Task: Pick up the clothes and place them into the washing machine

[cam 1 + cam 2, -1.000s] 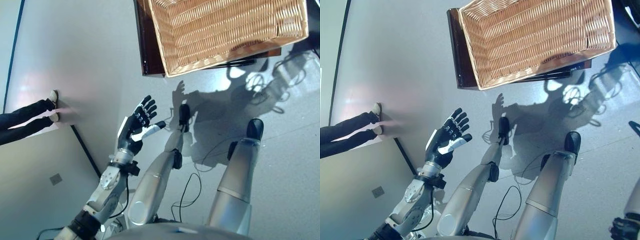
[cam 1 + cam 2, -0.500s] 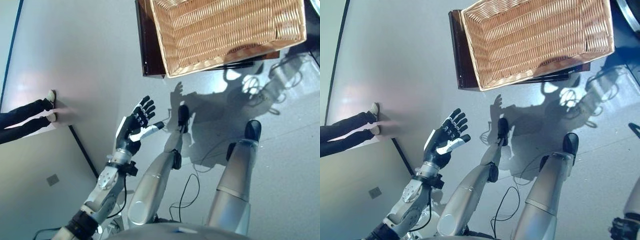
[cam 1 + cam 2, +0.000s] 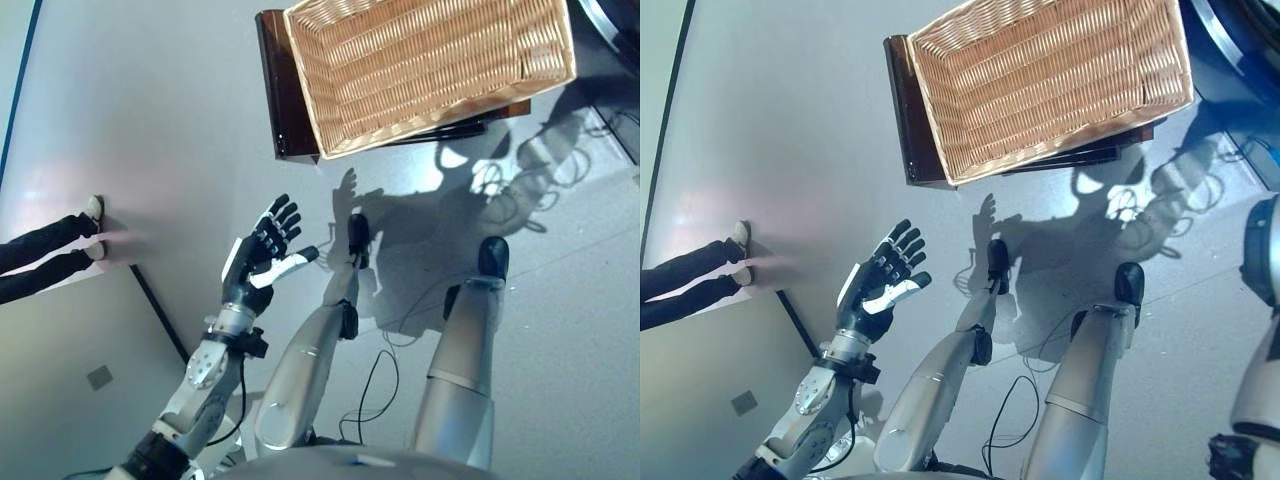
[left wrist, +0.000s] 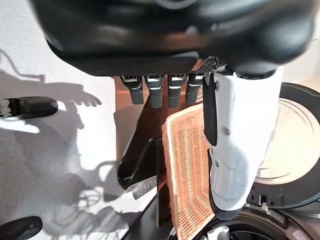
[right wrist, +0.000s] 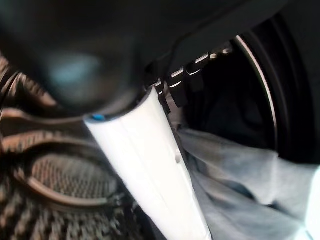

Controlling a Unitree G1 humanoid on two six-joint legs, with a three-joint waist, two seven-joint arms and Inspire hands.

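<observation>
A grey-blue cloth (image 5: 235,190) lies in the dark round mouth of the washing machine (image 5: 270,90), just past my right hand (image 5: 150,150). That hand is open, its white-covered thumb straight and its fingertips (image 5: 176,80) not curled on the cloth. In the right eye view the right arm shows, at the right edge. My left hand (image 3: 262,255) is raised over the floor, open and holding nothing. The wicker basket (image 3: 430,70) ahead holds no clothes. The machine's blue front (image 3: 1230,40) and its round door (image 4: 292,150) stand beside the basket.
The basket rests on a low dark stand (image 3: 280,110). A person's legs and white shoes (image 3: 60,245) come in from the left. A dark strip (image 3: 155,310) crosses the floor near my left arm.
The whole picture has shifted, so the camera moved; the washing machine and my right forearm now show at the right edge. My left hand keeps the same open pose.
</observation>
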